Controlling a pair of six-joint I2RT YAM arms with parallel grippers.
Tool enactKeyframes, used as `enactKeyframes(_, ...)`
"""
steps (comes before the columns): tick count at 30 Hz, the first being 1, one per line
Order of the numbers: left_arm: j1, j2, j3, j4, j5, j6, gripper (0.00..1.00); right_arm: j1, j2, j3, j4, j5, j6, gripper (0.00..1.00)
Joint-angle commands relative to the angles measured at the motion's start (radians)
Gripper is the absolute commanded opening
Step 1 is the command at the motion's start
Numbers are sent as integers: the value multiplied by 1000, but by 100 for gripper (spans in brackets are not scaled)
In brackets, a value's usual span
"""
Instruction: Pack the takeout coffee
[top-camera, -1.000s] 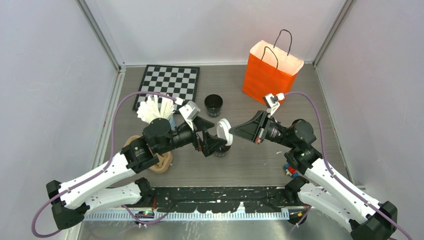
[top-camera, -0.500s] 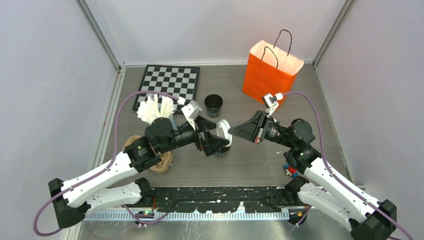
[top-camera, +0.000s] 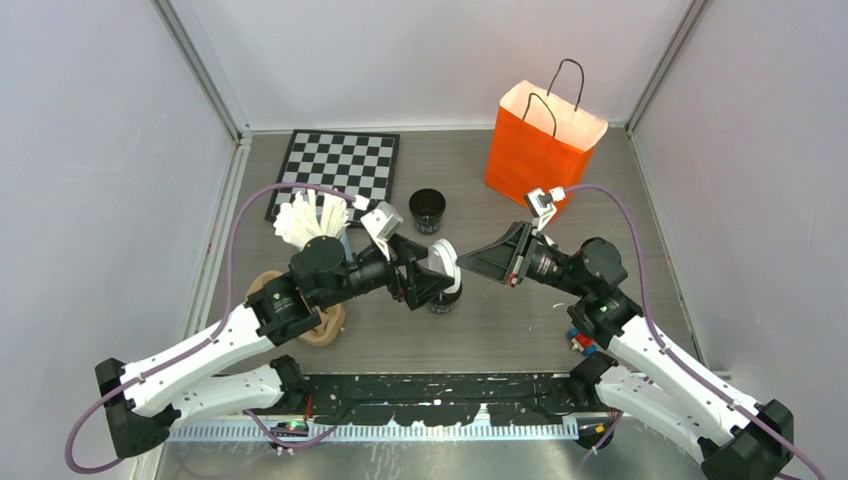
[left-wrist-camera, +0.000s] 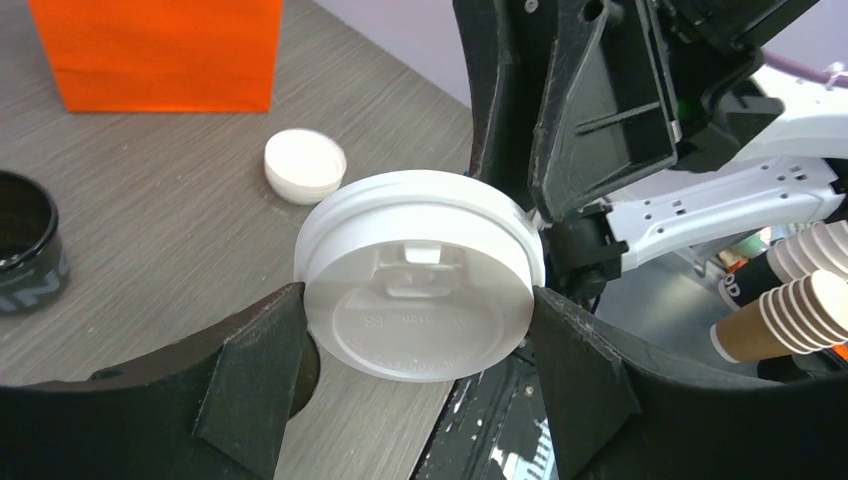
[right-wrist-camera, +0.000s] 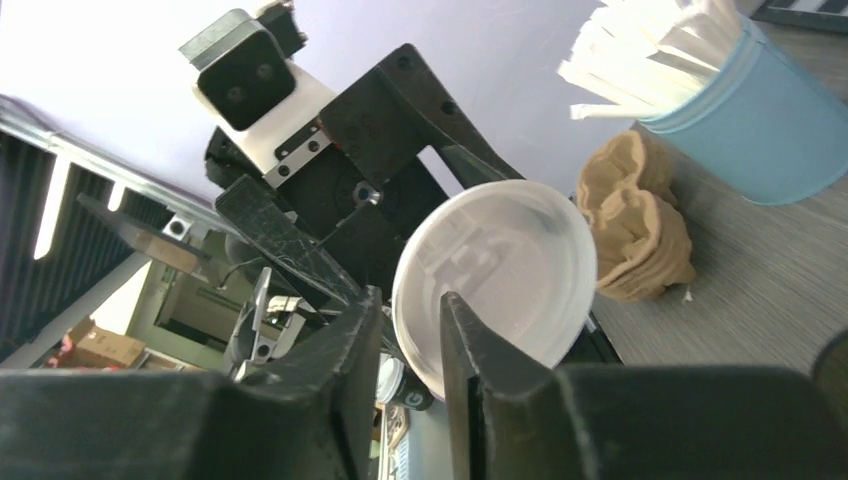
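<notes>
Bright colours on grey wood-grain table (top-camera: 500, 320).
Orange bag (top-camera: 535, 155) with black handles (top-camera: 565, 80); left of the bag, black cup (top-camera: 427, 211) with pale print, black-and-white chequered board (top-camera: 338, 168), light-blue cup (right-wrist-camera: 760, 130) of white sticks (top-camera: 305, 220); white lid (left-wrist-camera: 420, 275) in black left pincer (left-wrist-camera: 418, 300).

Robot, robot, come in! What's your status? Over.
Left gripper shut on round white plastic lid. Right gripper straddles its rim, grip unclear. Small black paper cup beneath it.

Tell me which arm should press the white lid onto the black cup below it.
Left. The left gripper clamps the white lid across its full width, and the black cup stands well below it. The right gripper only straddles the lid's rim from the side.
</notes>
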Motion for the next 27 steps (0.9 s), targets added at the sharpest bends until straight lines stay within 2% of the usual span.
enactKeyframes(1,4,-35,32,-108,-73,46,78,4,-51,8,-131,77,-102,38)
enactKeyframes(7,4,-13,158,-455,-240,83,73,5,-229,88,-613,357,-308,67)
enactKeyframes(10,4,47,237,-598,-281,102,73,5,-264,140,-770,440,-373,84)
enactKeyframes(17,2,294,426,-816,-259,105,69,5,-287,184,-940,517,-439,87)
enactKeyframes(27,-6,569,569,-877,-244,110,67,5,-396,224,-1064,598,-491,89)
